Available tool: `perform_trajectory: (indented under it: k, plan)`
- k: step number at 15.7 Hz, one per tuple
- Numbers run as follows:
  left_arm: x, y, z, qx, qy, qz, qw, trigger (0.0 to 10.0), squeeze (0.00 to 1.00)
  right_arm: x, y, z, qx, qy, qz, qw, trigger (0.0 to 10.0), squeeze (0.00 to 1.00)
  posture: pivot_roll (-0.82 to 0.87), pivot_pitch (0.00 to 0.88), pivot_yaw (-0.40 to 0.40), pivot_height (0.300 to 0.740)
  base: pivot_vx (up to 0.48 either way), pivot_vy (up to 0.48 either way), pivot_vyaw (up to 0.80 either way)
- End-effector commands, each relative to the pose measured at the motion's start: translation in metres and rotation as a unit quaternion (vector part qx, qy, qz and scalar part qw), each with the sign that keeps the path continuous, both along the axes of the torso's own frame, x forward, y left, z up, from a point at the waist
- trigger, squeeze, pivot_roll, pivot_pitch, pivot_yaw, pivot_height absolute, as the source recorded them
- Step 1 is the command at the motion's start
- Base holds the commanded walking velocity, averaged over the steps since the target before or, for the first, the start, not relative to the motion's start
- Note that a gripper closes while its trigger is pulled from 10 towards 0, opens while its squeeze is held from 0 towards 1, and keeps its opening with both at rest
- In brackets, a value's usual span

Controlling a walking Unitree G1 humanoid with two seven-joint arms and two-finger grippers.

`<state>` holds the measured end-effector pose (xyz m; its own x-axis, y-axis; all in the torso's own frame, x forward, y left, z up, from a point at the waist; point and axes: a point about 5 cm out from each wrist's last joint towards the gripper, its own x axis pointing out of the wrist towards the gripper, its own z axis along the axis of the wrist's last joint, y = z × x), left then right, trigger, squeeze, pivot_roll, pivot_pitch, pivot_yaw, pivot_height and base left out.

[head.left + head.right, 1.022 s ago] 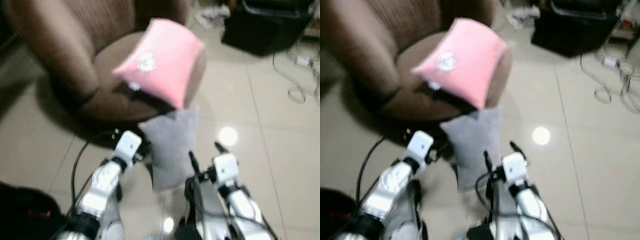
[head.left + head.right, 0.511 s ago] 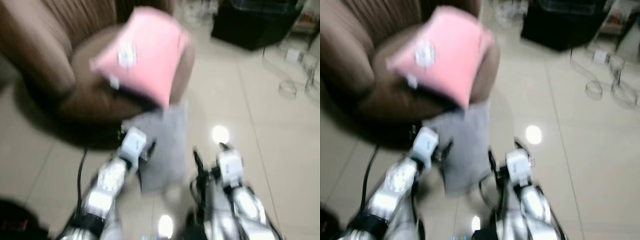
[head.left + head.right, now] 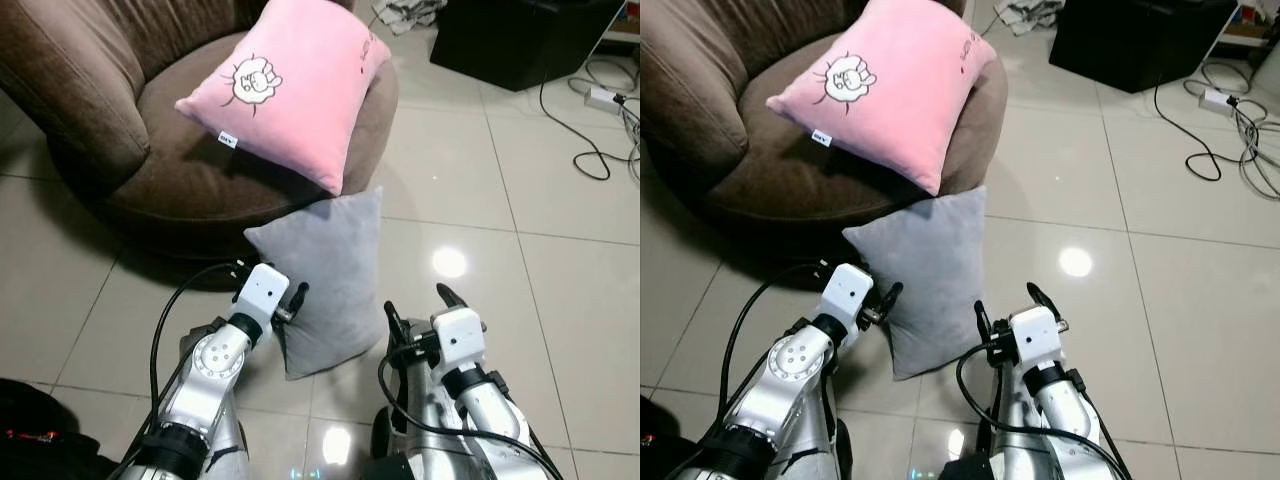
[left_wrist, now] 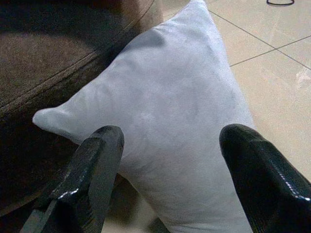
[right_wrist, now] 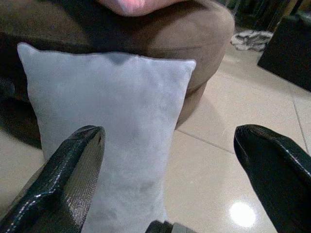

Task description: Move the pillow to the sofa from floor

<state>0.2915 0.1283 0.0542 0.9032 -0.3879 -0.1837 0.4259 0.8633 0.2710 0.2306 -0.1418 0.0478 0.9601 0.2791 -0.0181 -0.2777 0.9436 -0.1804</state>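
A grey pillow (image 3: 328, 278) stands on the tiled floor, leaning against the front of a round brown sofa (image 3: 170, 175). A pink pillow (image 3: 290, 85) with a small white drawing lies on the sofa seat. My left gripper (image 3: 290, 300) is open right at the grey pillow's left edge, low down. My right gripper (image 3: 415, 305) is open just right of the pillow's lower part, apart from it. In the left wrist view the grey pillow (image 4: 175, 126) lies between and beyond the two black fingers (image 4: 92, 170). In the right wrist view the grey pillow (image 5: 116, 121) stands ahead.
A black cabinet (image 3: 520, 40) stands at the back right, with white and black cables (image 3: 595, 120) on the floor beside it. Crumpled cloth (image 3: 410, 12) lies behind the sofa. A dark bag (image 3: 35, 440) sits at my lower left. Bare tiles (image 3: 540, 290) stretch to the right.
The camera has shifted and the picture has sharpened. Both grippers stay open beside the grey pillow, which has not visibly moved.
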Motion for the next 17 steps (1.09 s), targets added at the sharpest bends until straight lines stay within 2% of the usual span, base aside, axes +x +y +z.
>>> perform_trajectory:
  k: [1, 6, 9, 12, 17]
  plan:
    - [-0.003, 0.001, -0.005, 0.009, 0.008, 0.002, 1.000, 10.0, 0.00, -0.005, -0.004, -0.008, -0.002, 0.013, -0.004, 1.000, 10.0, 0.00, 0.00, 0.212, -0.038, 0.459, 0.000, 0.000, 0.00]
    - [-0.003, 0.000, -0.005, 0.011, 0.008, 0.000, 1.000, 10.0, 0.00, -0.003, -0.008, -0.019, -0.009, 0.032, 0.001, 0.999, 10.0, 0.00, 0.00, 0.207, -0.036, 0.449, 0.000, 0.000, 0.00]
    - [-0.003, 0.002, -0.005, 0.011, 0.010, 0.004, 1.000, 10.0, 0.00, 0.000, -0.002, -0.014, 0.000, 0.022, 0.006, 1.000, 10.0, 0.00, 0.01, 0.204, -0.037, 0.429, 0.000, 0.000, 0.00]
    - [-0.002, 0.003, -0.005, 0.006, 0.011, 0.009, 1.000, 10.0, 0.00, 0.001, -0.001, -0.013, -0.002, 0.017, 0.007, 1.000, 10.0, 0.00, 0.01, 0.201, -0.039, 0.429, 0.000, 0.000, 0.00]
    - [-0.001, 0.001, -0.004, 0.016, 0.004, 0.005, 1.000, 10.0, 0.00, 0.001, 0.002, -0.010, -0.003, 0.011, 0.012, 1.000, 10.0, 0.00, 0.01, 0.201, -0.041, 0.429, 0.463, 0.000, 0.00]
